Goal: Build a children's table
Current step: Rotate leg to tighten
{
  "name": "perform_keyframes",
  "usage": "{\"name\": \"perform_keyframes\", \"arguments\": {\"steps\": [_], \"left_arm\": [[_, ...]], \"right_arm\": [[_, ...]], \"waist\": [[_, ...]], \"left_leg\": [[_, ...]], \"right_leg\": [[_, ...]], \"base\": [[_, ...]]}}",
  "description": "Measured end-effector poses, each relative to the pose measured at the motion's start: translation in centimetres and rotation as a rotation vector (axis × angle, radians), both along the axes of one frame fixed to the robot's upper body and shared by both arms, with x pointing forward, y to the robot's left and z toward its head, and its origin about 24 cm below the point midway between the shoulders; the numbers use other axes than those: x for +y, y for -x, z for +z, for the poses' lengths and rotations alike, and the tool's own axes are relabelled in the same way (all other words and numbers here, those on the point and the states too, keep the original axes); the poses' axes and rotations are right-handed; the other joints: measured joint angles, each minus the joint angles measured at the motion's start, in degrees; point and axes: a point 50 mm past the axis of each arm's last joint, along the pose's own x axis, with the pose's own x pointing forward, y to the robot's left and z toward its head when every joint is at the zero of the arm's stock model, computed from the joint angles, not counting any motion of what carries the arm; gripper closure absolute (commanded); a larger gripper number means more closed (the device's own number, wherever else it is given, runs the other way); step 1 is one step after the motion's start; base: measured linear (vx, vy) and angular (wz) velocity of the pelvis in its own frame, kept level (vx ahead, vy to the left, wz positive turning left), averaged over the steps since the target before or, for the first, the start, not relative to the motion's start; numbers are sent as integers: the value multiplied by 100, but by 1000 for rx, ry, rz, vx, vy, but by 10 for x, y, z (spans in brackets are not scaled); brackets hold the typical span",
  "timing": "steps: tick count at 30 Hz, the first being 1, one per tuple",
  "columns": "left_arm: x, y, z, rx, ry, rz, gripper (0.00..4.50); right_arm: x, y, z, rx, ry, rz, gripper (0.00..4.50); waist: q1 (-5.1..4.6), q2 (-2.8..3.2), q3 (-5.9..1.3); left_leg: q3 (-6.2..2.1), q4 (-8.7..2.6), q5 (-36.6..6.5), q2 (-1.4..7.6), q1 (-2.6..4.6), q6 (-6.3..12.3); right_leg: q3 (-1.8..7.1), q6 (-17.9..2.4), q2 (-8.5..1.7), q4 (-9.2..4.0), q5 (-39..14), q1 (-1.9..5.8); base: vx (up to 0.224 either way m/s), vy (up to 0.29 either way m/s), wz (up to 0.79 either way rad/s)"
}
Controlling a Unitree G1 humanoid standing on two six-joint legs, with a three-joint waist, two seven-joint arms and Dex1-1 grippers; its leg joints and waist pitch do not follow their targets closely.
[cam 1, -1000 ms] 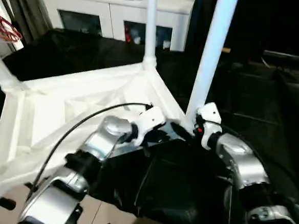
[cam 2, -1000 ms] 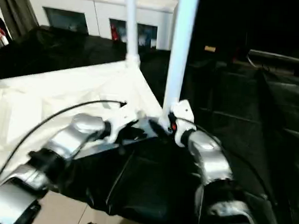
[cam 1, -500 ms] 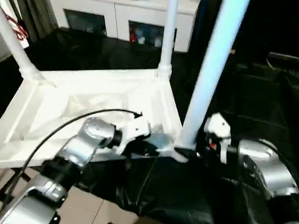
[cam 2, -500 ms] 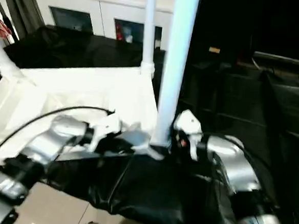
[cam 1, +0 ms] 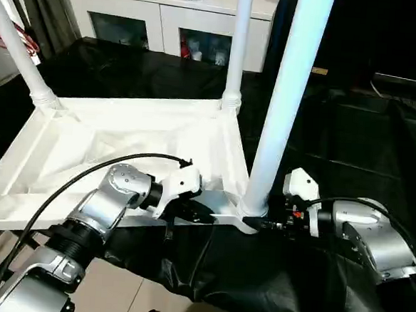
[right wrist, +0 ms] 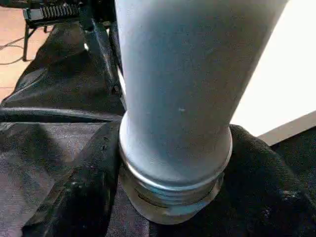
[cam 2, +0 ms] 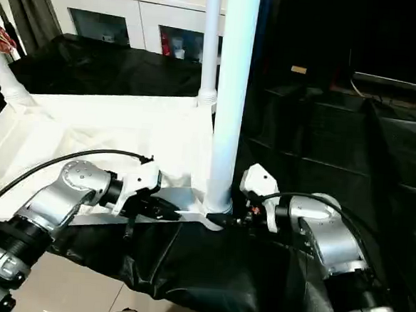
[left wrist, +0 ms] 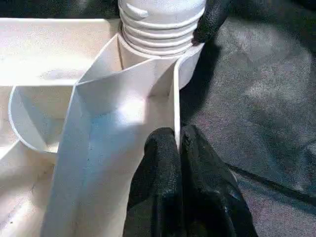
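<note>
The white table top (cam 1: pixel 122 157) lies upside down on a worktop draped in black cloth (cam 1: pixel 271 275), ribbed underside facing up, its long side running from the robot's left toward the near right corner. Legs stand upright in its corner sockets: a thick near leg (cam 1: pixel 287 97) at the corner closest to the robot's right, a thinner-looking one (cam 1: pixel 239 44) at the far right corner, and a third (cam 1: pixel 19 50) at the far left corner, tilted slightly outward. Each leg's long axis points straight up, away from the top.

The left pincer (cam 1: pixel 190 210) sits at the near rim of the top, just left of the near leg's socket. In the left wrist view its two black fingers (left wrist: pixel 163 163) are pressed together with the thin upright wall of the rim (left wrist: pixel 174 98) pinched between them, so it is closed on the table top. The ribbed base of the near leg (left wrist: pixel 160 24) stands just beyond that wall.

The right pincer (cam 1: pixel 260 222) reaches in level from the robot's right to the foot of the near leg. In the right wrist view its fingers (right wrist: pixel 89 187) stand on either side of the leg's threaded end (right wrist: pixel 173 192), spread about as wide as the tube and hugging it; whether they press on it I cannot tell.

Both silver forearms angle inward from the lower corners, wrists bent toward each other, meeting at that near corner. A white cabinet (cam 1: pixel 168 17) with glass doors stands behind.
</note>
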Motion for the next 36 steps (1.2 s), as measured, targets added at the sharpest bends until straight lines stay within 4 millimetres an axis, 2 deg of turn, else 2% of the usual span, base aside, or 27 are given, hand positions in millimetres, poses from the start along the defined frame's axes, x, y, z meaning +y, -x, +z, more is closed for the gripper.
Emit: {"name": "perform_keyframes", "arguments": {"steps": [8, 14, 18, 22, 24, 26, 29, 30, 33, 36], "left_arm": [[-6, -3, -2, -16, 5, 40, 450], [-24, -19, -3, -62, 5, 195, 450], [-43, -33, -3, -104, -5, 351, 450], [-58, -37, -3, -127, 6, 430, 450], [-60, -37, -3, -138, 0, 436, 450], [-60, -37, -3, -144, -4, 433, 450], [-61, -37, -4, -141, -4, 423, 450], [-60, -36, -4, -140, -2, 414, 450], [-61, -35, -3, -146, 1, 389, 450], [-60, -32, -3, -144, 11, 351, 450]], "right_arm": [[2, -2, -4, 1, -27, -67, 177], [6, -18, -14, -32, -82, -351, 177], [25, -40, -20, -51, -136, -649, 177], [34, -49, -21, -80, -143, -813, 177], [38, -51, -22, -89, -151, -842, 177], [39, -51, -22, -85, -168, -855, 108], [40, -51, -21, -68, -203, -856, 105], [39, -51, -21, -65, -210, -853, 79], [37, -50, -20, -68, -204, -829, 56], [31, -50, -20, -77, -171, -764, 56]], "waist": [[12, 1, 0], [-70, -1, 0], [-157, -3, -3], [-173, -2, -4], [-176, 0, -6], [-177, 1, -6], [-174, 5, -6], [-171, 7, -6], [-167, 10, -3], [-137, 17, -2]], "left_leg": [[0, 2, 0, 0, 4, -1], [0, 4, 1, -2, 12, -2], [-1, 0, 2, -1, 14, -4], [0, 1, 2, -2, 12, -4], [0, 0, 1, -3, 11, -3], [-1, 0, 1, -3, 11, -3], [0, 0, 1, -3, 11, -3], [-1, 0, 1, -3, 11, -3], [0, -1, 1, -3, 10, -3], [-1, -1, 1, -3, 8, -3]], "right_leg": [[0, -1, 0, 7, 1, 2], [3, -6, 0, 12, 5, 4], [2, -6, 1, 16, 5, -1], [2, -5, 1, 3, 4, 4], [2, -5, 1, -2, 4, 4], [2, -5, 1, -1, 4, 4], [2, -5, 0, -1, 4, 4], [2, -5, 1, -1, 4, 4], [2, -5, 1, -1, 4, 4], [1, -5, 0, -3, 4, 4]], "base": [[0, 0, 0], [0, 0, 0], [0, 0, 0], [0, 0, 0], [0, 0, 0], [0, 0, 0], [0, 0, 0], [0, 0, 0], [0, 0, 0], [0, 0, 0]]}}
